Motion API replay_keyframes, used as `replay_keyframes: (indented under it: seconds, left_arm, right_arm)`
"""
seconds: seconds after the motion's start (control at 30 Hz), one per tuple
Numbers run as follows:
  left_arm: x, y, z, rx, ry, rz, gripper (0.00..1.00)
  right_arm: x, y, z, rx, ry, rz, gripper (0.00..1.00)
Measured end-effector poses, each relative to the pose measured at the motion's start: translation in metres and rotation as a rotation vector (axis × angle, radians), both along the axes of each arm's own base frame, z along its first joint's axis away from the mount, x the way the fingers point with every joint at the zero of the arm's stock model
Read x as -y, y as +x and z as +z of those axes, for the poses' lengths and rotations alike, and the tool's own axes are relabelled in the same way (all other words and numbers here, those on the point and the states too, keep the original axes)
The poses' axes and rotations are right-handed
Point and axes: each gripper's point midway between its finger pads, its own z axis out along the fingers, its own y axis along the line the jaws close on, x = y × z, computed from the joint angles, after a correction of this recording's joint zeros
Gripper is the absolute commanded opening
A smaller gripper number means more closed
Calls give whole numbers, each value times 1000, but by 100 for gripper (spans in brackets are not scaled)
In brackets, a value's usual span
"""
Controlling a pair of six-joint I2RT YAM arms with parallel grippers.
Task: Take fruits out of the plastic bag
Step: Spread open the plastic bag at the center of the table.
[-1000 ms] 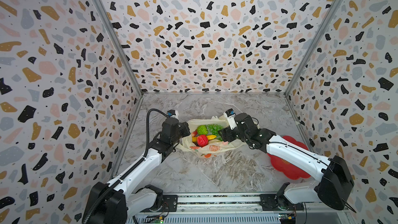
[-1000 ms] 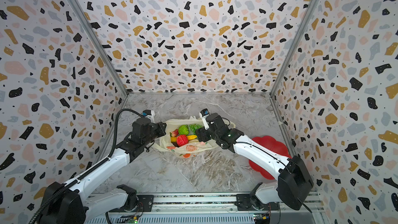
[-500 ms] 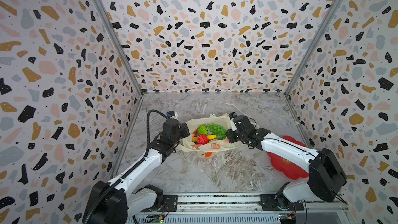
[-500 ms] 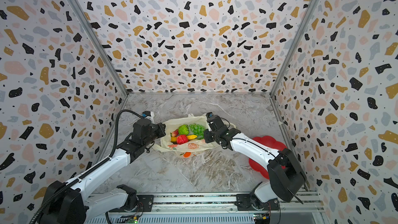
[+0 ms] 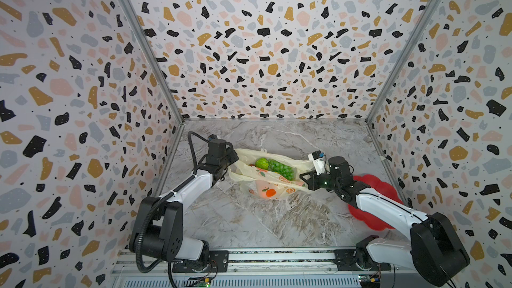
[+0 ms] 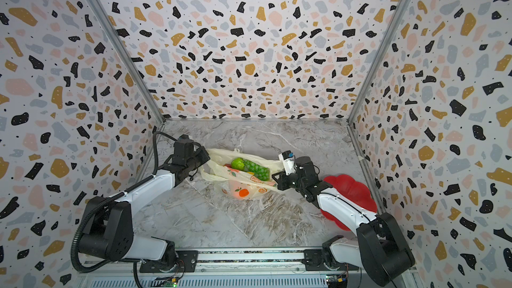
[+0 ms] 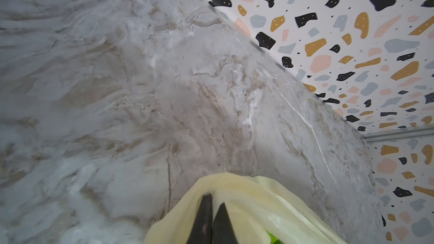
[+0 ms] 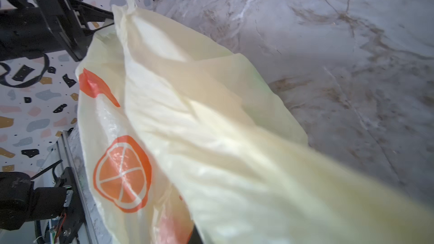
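sagging crinkly translucent bag (image 5: 273, 187), knobbly green grapes (image 5: 281, 169)

One bag (image 5: 279, 189), two green fruits (image 5: 274, 168), one plate (image 5: 383, 187), two arms (image 5: 194, 184)

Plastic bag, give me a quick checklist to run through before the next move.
1. Left gripper shut on the plastic bag: ok.
2. Right gripper shut on the bag's other end: ok.
3. Bag mouth spread between the two grippers: ok.
4. Bag emptied: not ok; green citrus and green grapes lie inside.
5. Red plate free for fruit: cannot tell; the right arm covers part of it.
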Motion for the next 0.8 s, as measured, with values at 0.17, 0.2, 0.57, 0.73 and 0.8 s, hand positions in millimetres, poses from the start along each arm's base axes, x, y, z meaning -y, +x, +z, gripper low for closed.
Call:
replay_keyframes:
  seconds: [0.17, 0.2, 0.57, 0.73, 0.8]
  left_arm:
    - [10, -18, 20, 23, 38, -47, 72]
    - [8, -25, 24, 26, 49, -43, 76]
    - [5, -96, 45, 70, 89, 3, 89]
    - [37, -105, 14, -14, 105, -80, 82]
    - [45, -107, 2, -42, 112, -100, 72]
  right_arm:
    - [-15, -5, 14, 44, 32, 30, 0]
    - [-18, -6, 15, 48, 29, 28, 0]
    - [-43, -17, 12, 82, -14, 26, 0]
    - [-45, -18, 12, 91, -21, 21, 0]
    - [-46, -19, 14, 92, -16, 20, 0]
